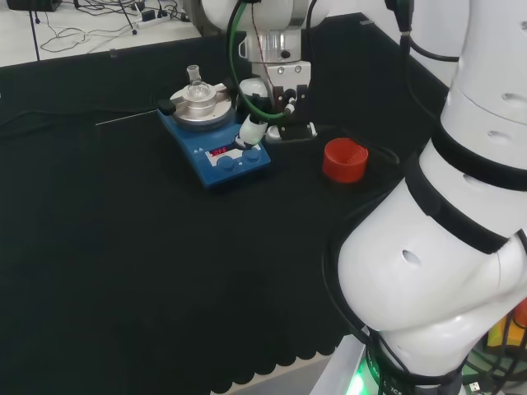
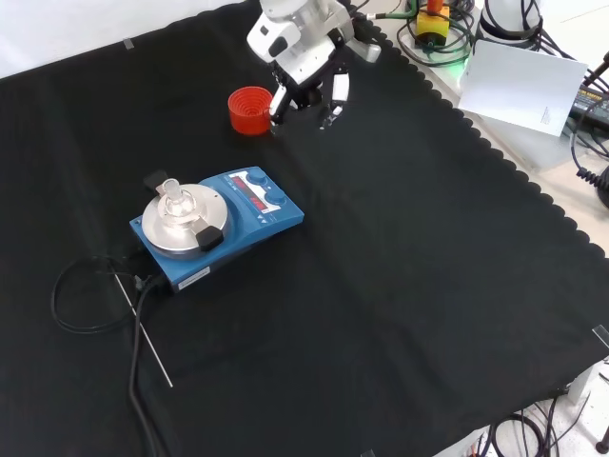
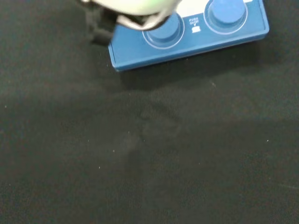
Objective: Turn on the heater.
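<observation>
We are holding the hand (image 2: 306, 81) above the bench (image 2: 400, 286), just off the control end of the blue heater (image 2: 224, 228) — in the front view the heater sits below and to the left of the hand, knobs (image 3: 164, 31) facing it. We are judging that orientation deliberate: the dials and lit red display (image 1: 219, 151) are turned toward our approach, while the small glass flask (image 2: 174, 202) on the silver plate stays away from our reach. The red ribbed ring (image 2: 250, 109) is standing just beside the hand, apart from it. The fingers (image 2: 338, 95) are hanging down, fairly straight and parted, holding nothing — ready, we judge, to press a knob.
</observation>
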Tool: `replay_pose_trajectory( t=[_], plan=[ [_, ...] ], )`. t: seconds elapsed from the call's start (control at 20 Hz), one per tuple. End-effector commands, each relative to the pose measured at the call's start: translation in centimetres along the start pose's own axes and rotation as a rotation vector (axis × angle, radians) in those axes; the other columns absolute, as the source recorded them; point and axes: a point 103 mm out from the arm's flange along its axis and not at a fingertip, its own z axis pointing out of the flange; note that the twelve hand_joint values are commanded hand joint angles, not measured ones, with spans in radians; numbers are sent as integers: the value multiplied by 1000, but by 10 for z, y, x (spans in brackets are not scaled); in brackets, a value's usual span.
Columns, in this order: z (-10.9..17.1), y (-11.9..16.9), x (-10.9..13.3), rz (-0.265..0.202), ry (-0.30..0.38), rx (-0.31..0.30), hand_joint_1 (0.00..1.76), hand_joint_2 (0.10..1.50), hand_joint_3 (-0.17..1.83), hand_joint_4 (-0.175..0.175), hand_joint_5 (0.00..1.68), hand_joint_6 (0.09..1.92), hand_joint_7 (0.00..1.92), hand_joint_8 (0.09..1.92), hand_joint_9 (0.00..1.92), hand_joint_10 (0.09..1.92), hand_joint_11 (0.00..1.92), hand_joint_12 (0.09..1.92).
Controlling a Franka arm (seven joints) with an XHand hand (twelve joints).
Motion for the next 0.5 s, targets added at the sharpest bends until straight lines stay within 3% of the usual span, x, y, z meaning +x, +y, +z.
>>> replay_pose_trajectory(
  t=[0.05,0.25,0.5],
  plan=[
    [13,12,9,-7,-41,100,1169,758,639,-163,565,670,1643,1452,1775,1364,1676,902],
    [21,19,10,-17,-44,178,1352,756,781,-151,512,745,1677,1508,1778,1410,1463,1106],
    [32,26,9,-22,-36,239,1441,712,950,-130,379,836,1716,1525,1802,1432,1395,1261]
  ],
)
